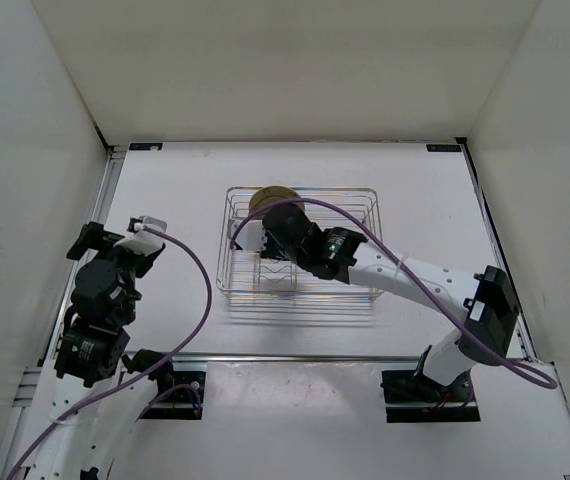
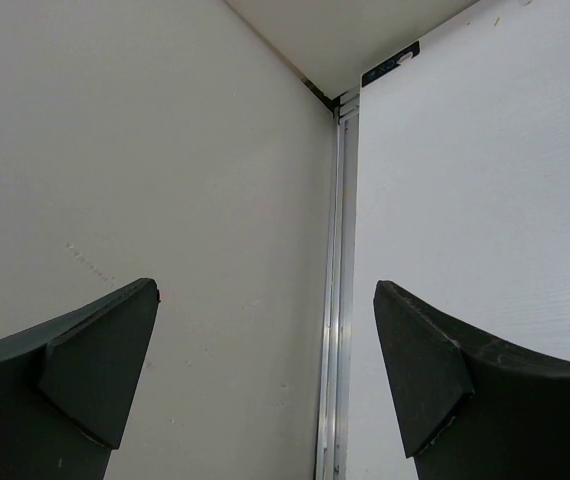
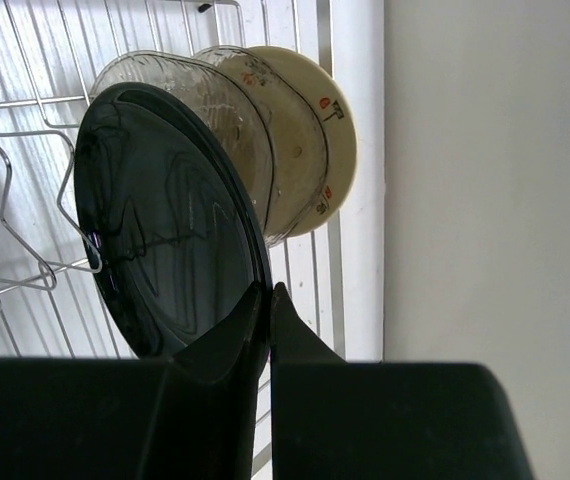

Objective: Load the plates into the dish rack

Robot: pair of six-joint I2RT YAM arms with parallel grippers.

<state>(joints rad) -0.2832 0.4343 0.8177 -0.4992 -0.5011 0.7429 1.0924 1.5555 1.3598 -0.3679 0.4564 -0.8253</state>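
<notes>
The chrome wire dish rack stands mid-table; its bars and zigzag divider show in the right wrist view. My right gripper is shut on the rim of the glossy black plate and holds it on edge over the rack. Behind it two pale translucent plates and the tan plate stand on edge in a row. In the top view only the tan plate shows at the rack's far side. My left gripper is open and empty at the table's left edge.
White enclosure walls stand close on the left, back and right. An aluminium rail runs along the table's left edge under my left gripper. The right arm reaches across the rack's front right corner.
</notes>
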